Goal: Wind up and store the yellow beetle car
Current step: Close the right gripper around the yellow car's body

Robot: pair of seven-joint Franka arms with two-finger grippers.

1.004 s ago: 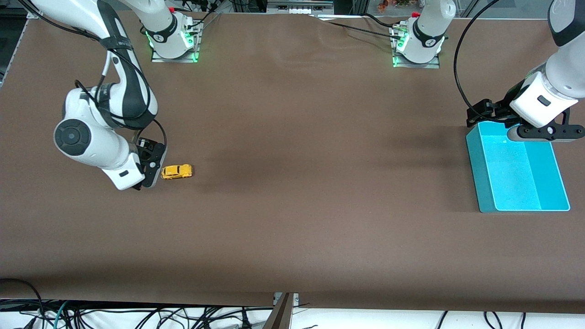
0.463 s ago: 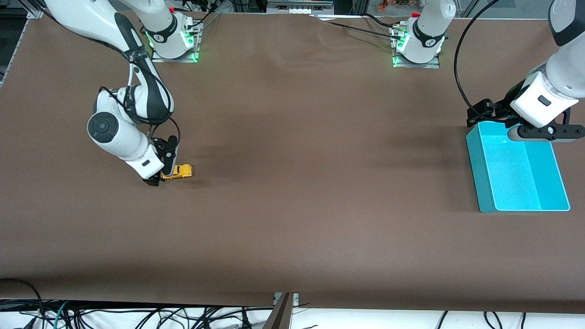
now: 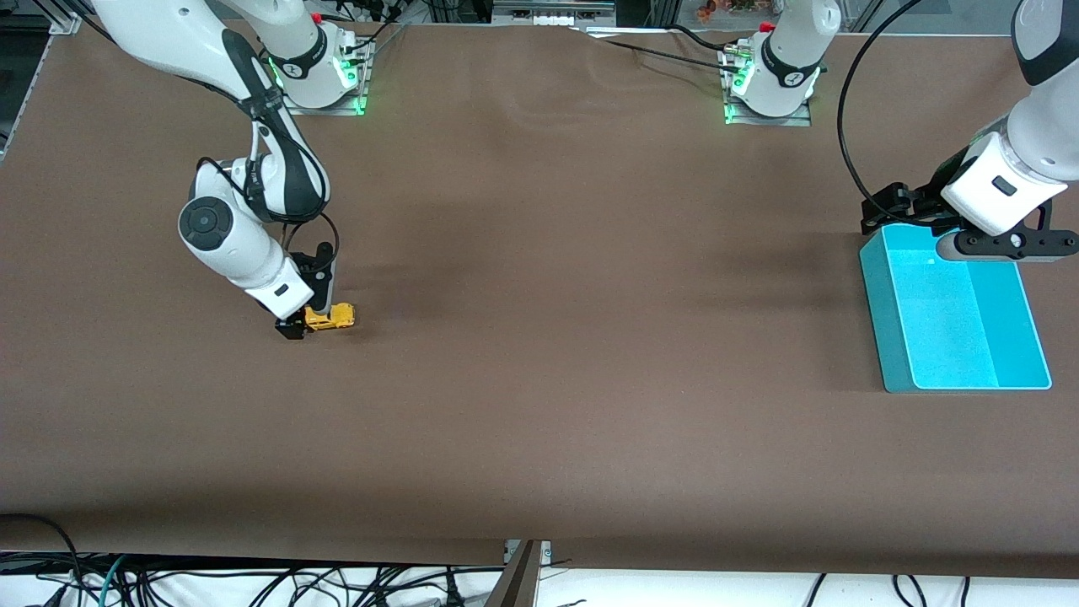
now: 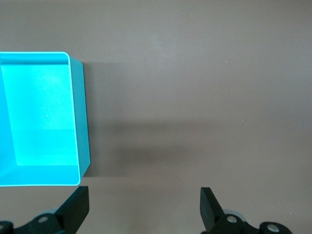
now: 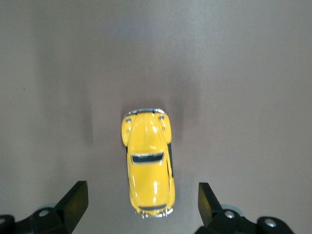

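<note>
So far nothing is wound or stored: at the front view's right edge your left gripper [image 3: 1003, 244] waits, fingers apart, over the empty turquoise plastic bin [image 3: 885, 337]. Left of centre, your right gripper [image 3: 305, 322] hovers, fingers spread, above the tiny yellow beetle car [image 5: 148, 165] on the brown table [image 3: 548, 379].

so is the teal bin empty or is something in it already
Empty: the teal bin shows only its bare floor in the front and left wrist views; the yellow beetle car sits on the table.

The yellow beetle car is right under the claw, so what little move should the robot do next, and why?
Probably lower a touch and close the fingers. The right gripper is open with the yellow beetle car on the table below its fingers, not yet squeezed. The left gripper waits open by the teal bin.
</note>
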